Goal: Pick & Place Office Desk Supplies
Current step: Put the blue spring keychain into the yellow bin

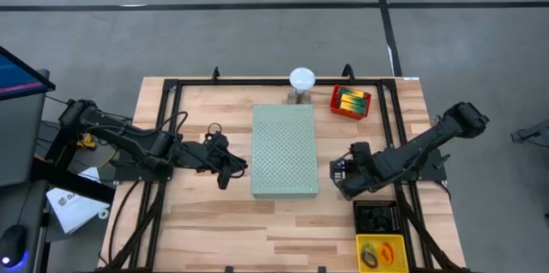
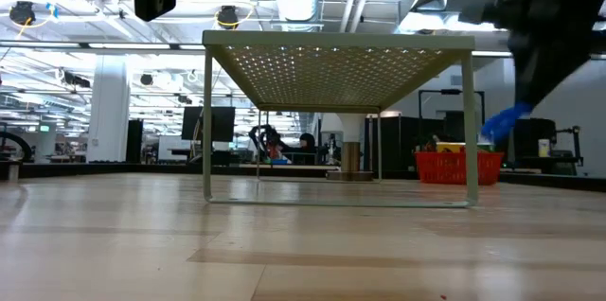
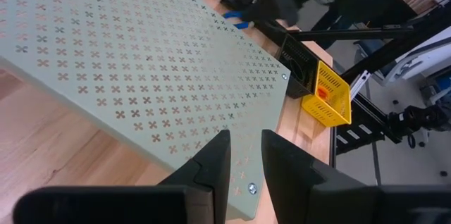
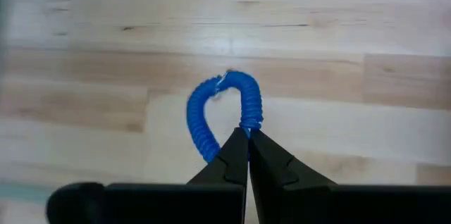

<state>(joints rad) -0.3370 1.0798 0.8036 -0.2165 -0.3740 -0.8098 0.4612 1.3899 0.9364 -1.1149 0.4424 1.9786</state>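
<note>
My right gripper (image 4: pixel 243 138) is shut on a blue coiled band loop (image 4: pixel 215 108), which also shows as a blue band loop (image 2: pixel 502 123) in the low view, high above the table to the right of the pale-green perforated board (image 1: pixel 285 151). In the high view my right gripper (image 1: pixel 340 170) hovers just off the board's right edge. My left gripper (image 3: pixel 244 159) is open by a narrow gap and holds nothing. It waits at the board's left edge as the left gripper (image 1: pixel 230 168). Orange and dark loops lie in a yellow tray (image 1: pixel 383 253). My right gripper pinches the blue band loop at one point of its coil (image 4: pixel 249 124) between the two fingertips. It comes from above, pointing down. The rest of the loop curves out beyond the fingertips, lifted clear of the table.
A black tray (image 1: pixel 376 215) and the yellow tray sit at the near right corner, close under my right arm. A red basket (image 1: pixel 350 101) with yellow-green boxes stands at the far right, next to a white dome (image 1: pixel 302 78). Bare wood lies near the board.
</note>
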